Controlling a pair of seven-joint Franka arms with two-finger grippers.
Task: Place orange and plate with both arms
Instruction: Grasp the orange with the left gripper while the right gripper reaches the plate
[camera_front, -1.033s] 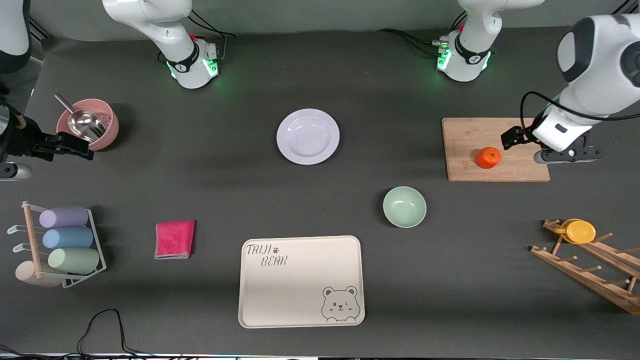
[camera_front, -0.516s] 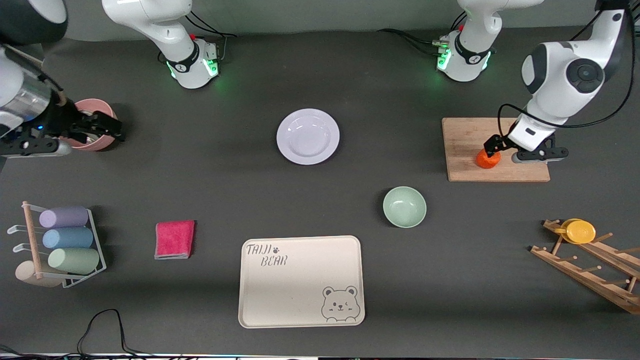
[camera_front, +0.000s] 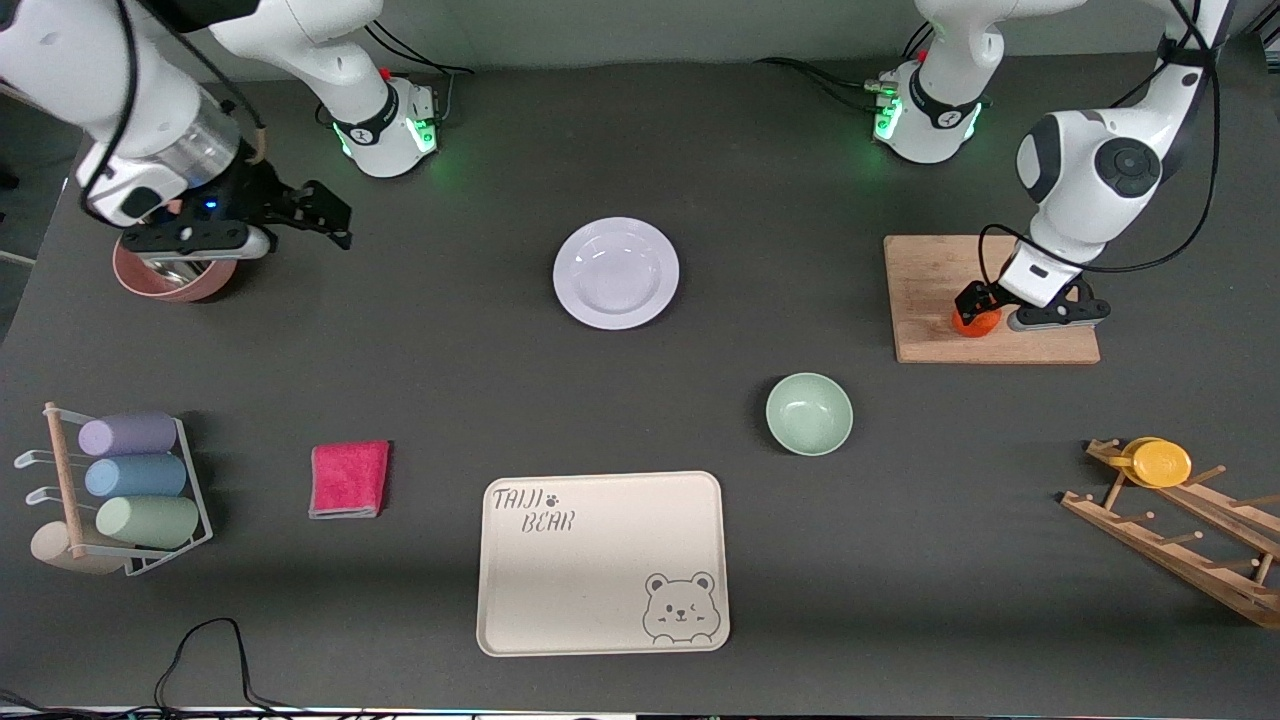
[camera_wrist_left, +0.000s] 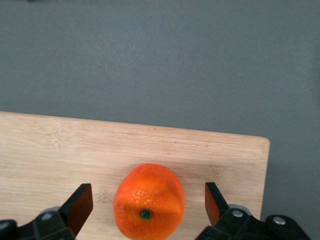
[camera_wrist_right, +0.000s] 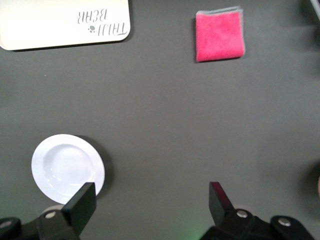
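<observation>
While the orange (camera_wrist_left: 149, 200) sits on the cutting board (camera_front: 930, 275), the left pincer (camera_wrist_left: 149, 204) comes down above it, jaws wide open, not touching.
Orange: round, bumpy skin, green stem dot, on pale grainy bamboo board at the left arm's end of the matte dark desk (camera_front: 480, 380). Plate (camera_front: 616, 272): round, glossy, pale lavender-white, wide rim, mid-desk, untouched. Right pincer (camera_front: 325, 213) open, in the air beside the pink bowl (camera_front: 165, 282). Mint bowl (camera_front: 809, 413), cream bear tray (camera_front: 603, 563) and fuzzy pink cloth (camera_front: 348, 479) lie nearer the camera.
</observation>
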